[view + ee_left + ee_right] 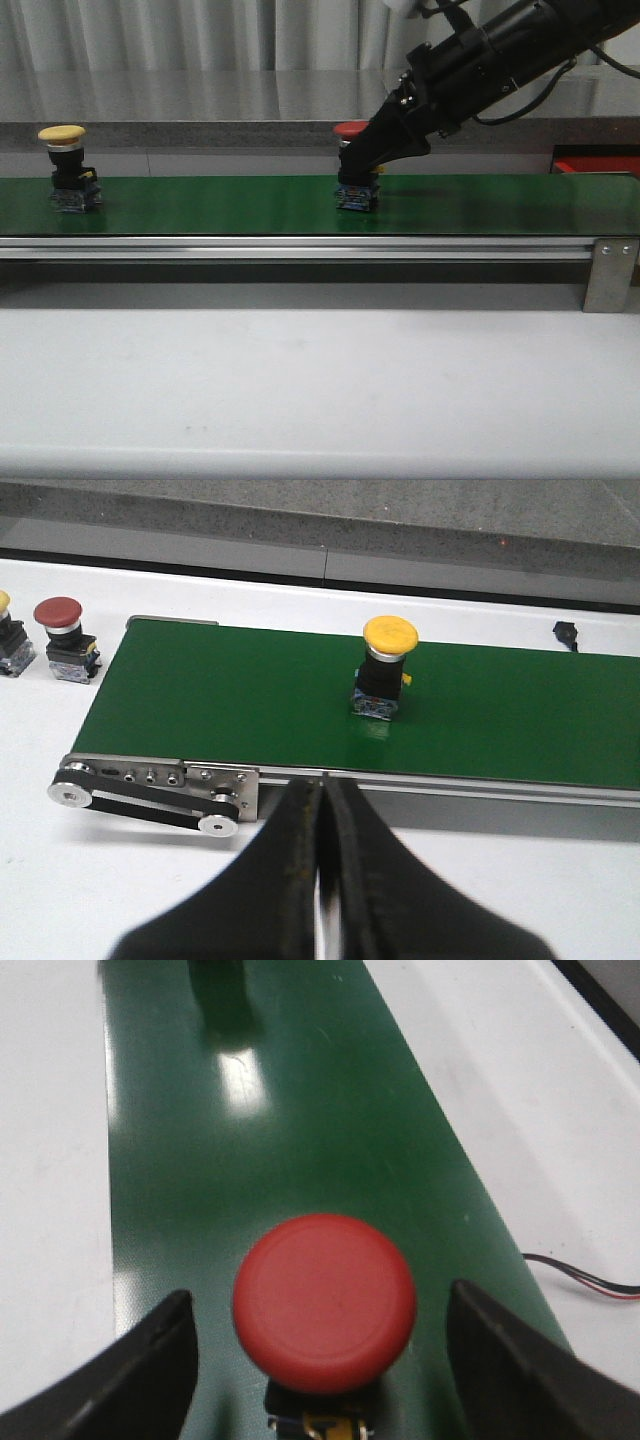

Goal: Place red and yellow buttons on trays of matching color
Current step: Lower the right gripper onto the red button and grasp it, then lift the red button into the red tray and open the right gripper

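Right end effector [325,1360] is down over the red button [352,130] mid-belt, spread wide, one finger [130,1380] on each side of the cap. Wrist cam shows clear gaps between both fingers and the cap, so nothing gripped. The button stands upright on the green belt [200,205], dark base with a blue block at the bottom; in the front view my arm covers part of its body.

Left end effector [320,880] is clenched, fingers pressed together, nothing between them. It hangs off the near side of the belt, over the white counter [120,880], near the belt's roller end [150,795].

Yellow button [62,134] is upright on the belt, well apart from the red one, toward the left end in the front view. Left wrist cam has it on the belt [378,632], well apart from my closed fingers.

Off the belt's end, on the counter: a second red button [58,612] and, just beside it at the frame edge, another button [8,645], mostly cropped.

Red-orange tray [597,163] sits beyond the belt's right end in the front view, only its edge visible. Can't see a yellow tray from any cam.

Small dark object [565,632] on the counter behind the belt, too small to identify. Red and black wires [580,1275] lie on the counter beside the belt in the right wrist cam.
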`<state>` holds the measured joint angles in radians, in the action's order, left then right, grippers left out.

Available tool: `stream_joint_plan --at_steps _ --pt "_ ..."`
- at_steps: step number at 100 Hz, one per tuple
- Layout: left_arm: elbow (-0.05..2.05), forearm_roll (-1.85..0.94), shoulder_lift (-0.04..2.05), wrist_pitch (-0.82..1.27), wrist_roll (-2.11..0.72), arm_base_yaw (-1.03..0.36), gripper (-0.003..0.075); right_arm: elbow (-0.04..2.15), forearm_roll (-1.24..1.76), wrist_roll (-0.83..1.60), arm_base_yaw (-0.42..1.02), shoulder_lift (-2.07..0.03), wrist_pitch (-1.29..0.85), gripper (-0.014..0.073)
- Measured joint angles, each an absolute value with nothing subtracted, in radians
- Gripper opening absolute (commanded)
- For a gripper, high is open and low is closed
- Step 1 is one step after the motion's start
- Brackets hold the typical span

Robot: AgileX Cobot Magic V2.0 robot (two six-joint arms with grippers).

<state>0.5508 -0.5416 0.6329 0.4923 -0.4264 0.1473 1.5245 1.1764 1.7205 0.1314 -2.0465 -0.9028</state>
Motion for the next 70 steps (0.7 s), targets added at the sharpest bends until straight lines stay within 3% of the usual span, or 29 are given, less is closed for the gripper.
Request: stream_joint_plan --at_steps 25,32,49,70 --pt "0.551 -0.542 0.633 0.492 -0.426 0.147 -0.0020 1.525 1.195 1.728 0.131 -2.047 -0.901 0.0515" --pt "0.551 -0.542 0.633 0.492 -0.426 0.147 -0.0020 1.525 1.195 1.728 0.131 -2.047 -0.899 0.0465" --pt "0.551 -0.542 0.633 0.492 -0.426 0.147 -0.0020 1.525 1.195 1.730 0.131 -2.047 -0.870 0.0248" --pt "0.551 -0.542 0.633 0.492 -0.426 0.147 -0.0020 1.525 1.195 1.728 0.131 -2.047 -0.857 0.0224"
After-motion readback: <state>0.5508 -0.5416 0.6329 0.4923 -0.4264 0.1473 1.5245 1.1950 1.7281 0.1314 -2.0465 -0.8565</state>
